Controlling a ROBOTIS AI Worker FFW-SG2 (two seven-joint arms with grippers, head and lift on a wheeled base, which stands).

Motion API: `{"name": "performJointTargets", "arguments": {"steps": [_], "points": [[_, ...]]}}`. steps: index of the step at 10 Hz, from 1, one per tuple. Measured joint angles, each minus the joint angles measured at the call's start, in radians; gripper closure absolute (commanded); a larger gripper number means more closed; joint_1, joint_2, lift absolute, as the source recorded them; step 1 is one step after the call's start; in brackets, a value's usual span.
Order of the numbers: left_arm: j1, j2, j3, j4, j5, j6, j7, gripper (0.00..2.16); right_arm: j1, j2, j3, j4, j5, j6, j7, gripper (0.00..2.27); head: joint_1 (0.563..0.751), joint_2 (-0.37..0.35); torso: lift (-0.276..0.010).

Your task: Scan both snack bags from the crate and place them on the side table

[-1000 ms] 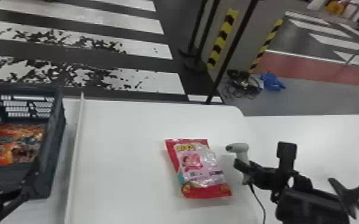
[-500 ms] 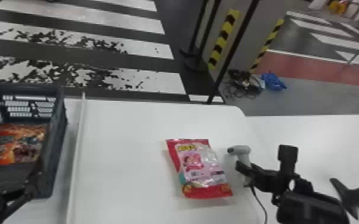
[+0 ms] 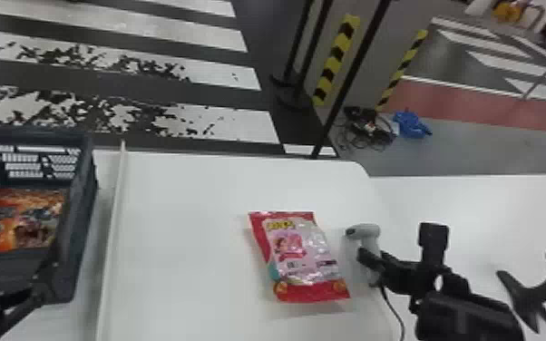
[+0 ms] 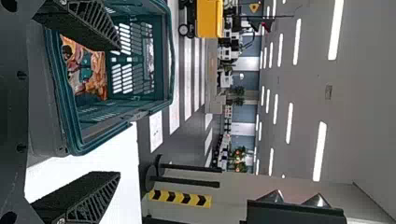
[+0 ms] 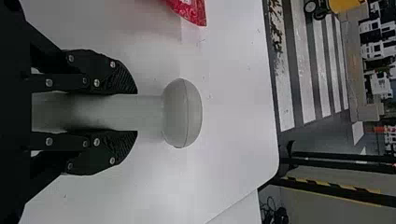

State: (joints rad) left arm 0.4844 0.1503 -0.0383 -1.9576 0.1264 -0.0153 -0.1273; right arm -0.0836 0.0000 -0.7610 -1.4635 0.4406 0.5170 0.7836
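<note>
The red snack bag looks light, yielding and slippery, best pinched across its middle by the spread-fingered left gripper, while the right gripper clasps the handheld scanner.

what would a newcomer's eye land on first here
Probably the red and pink snack bag, lying face up mid-table. Next, the pale scanner just right of it, clamped in the right gripper's jaws, and the dark crate at the left, holding another bag.
</note>
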Motion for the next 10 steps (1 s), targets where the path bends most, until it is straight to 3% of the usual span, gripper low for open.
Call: {"name": "performJointTargets", "arguments": {"steps": [2,4,7,10], "points": [[-0.003,0.000,0.000,0.005,0.001,0.000,0.000,0.03,0.001,0.000,-0.002,0.003,0.000,-0.001,-0.003,0.36,0.695,-0.350,-0.098],[-0.004,0.000,-0.001,0.007,0.001,-0.001,0.000,0.03,-0.002,0.000,-0.008,0.003,0.000,-0.001,-0.004,0.12,0.695,-0.350,-0.098],[-0.003,-0.001,-0.002,0.003,0.001,-0.001,0.000,0.03,0.003,0.000,-0.038,-0.023,-0.015,0.010,-0.014,0.11,0.695,-0.350,-0.098],[-0.004,0.000,-0.004,0.001,-0.002,0.002,0.000,0.03,0.074,0.000,-0.067,-0.187,-0.159,0.211,0.036,0.11,0.695,-0.350,-0.098]]}}
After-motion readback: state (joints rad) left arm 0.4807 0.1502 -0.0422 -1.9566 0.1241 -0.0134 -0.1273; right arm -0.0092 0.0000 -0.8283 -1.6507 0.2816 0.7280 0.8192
